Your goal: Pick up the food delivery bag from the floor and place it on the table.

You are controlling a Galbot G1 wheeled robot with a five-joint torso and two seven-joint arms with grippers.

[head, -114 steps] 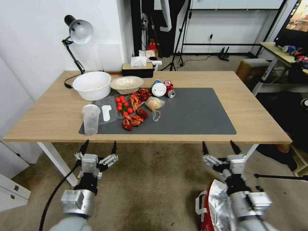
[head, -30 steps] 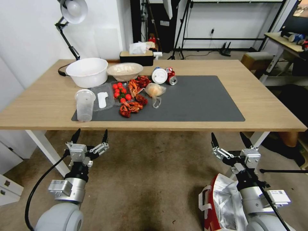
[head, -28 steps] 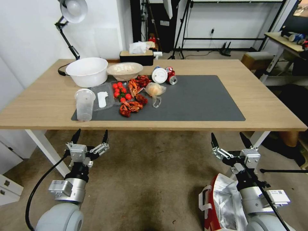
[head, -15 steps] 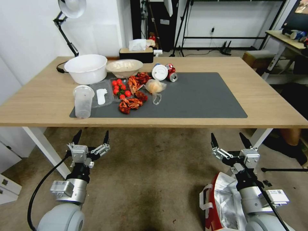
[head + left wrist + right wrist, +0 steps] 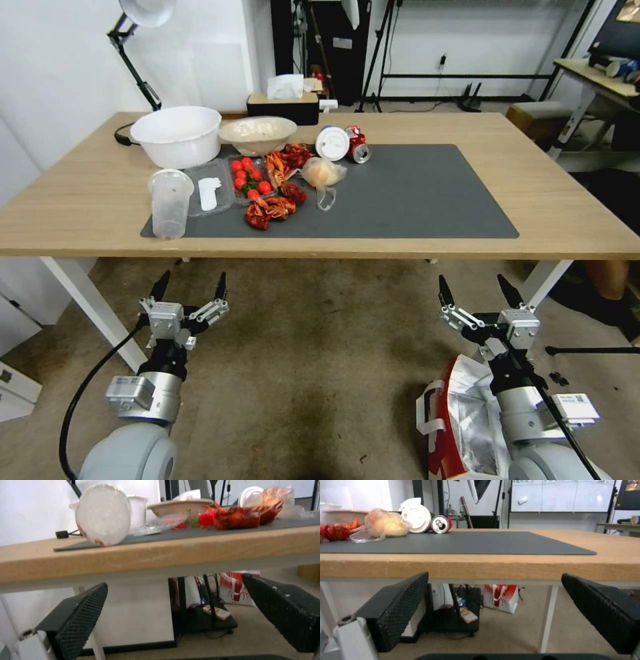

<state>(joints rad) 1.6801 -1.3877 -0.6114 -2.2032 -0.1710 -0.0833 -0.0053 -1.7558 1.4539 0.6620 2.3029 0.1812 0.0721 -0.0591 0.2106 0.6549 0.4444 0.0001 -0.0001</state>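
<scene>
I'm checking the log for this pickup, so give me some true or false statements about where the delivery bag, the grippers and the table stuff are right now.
1. The delivery bag sits on the carpet beside the right arm. True.
2. The right gripper is shut on a bag handle. False: it is open and empty, in front of the table edge.
3. The left gripper is open, below the tabletop. True.
4. The grey mat is bare on its right half. True.
5. The clear cup lies tipped over on the floor. False: it lies on its side on the mat's left corner.
</scene>
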